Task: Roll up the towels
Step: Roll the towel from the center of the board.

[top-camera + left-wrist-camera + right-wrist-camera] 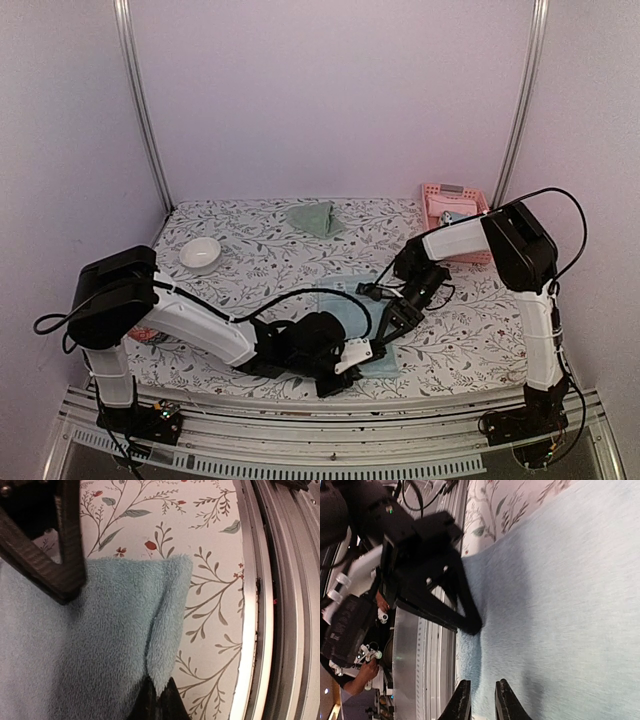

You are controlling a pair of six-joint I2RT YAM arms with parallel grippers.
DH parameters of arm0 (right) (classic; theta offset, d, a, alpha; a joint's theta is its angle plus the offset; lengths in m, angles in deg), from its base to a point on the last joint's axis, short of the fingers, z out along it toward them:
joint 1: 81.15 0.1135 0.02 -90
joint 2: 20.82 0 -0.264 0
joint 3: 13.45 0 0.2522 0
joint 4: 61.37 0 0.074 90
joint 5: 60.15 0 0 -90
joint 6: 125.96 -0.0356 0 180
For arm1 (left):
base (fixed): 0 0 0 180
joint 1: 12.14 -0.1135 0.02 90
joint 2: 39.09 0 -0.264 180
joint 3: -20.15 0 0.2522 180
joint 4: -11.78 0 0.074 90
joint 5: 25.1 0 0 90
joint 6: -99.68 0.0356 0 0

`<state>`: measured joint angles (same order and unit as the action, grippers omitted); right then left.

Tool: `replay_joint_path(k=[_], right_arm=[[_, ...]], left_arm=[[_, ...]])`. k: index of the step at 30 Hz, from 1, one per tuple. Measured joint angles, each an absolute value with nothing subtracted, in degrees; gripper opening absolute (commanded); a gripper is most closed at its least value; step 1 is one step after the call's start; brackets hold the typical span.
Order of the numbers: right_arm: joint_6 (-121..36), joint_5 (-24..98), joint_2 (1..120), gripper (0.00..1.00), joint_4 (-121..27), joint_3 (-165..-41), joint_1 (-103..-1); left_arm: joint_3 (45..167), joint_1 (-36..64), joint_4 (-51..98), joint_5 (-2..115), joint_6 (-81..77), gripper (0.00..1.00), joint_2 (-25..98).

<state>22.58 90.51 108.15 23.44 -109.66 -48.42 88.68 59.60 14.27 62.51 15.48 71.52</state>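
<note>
The light blue towel [340, 300] lies spread flat near the table's front edge. My left gripper [370, 351] is at its near edge. In the left wrist view that gripper [160, 698] is shut on a raised pinch of the towel's [100, 630] edge. My right gripper [386, 328] hovers just behind it over the towel. In the right wrist view its jaws [482, 700] stand a little apart above the towel [560, 605], with nothing gripped. The sage-green towel [313, 217] lies crumpled at the back of the table.
A pink slatted basket [455, 212] stands at the back right, behind the right arm. A white bowl [200, 252] sits at the left. The metal front rail [280, 605] runs close beside the pinched towel edge.
</note>
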Motion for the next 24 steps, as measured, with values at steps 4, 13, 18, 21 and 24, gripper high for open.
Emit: replay_joint_path(k=[4,13,18,21,24], right_arm=[[19.0,91.14,108.41,0.13,21.41,-114.95,-52.07],[2.08,83.82,112.52,0.1,9.93,-118.52,-52.64],[-1.0,84.15,112.3,0.14,9.3,-118.76,-52.4],[-0.45,83.34,109.33,0.17,7.7,-116.92,-52.48],[-0.06,82.64,100.08,0.18,3.42,-110.6,-53.2]], left_arm=[[88.68,59.51,14.32,60.37,13.15,0.0,71.52],[87.28,59.19,12.83,57.46,7.07,0.0,71.12],[86.58,57.9,11.65,54.75,2.96,0.0,71.06],[86.69,56.37,11.74,51.6,0.78,0.0,71.3],[88.59,53.68,11.96,45.2,-1.87,0.0,73.5]])
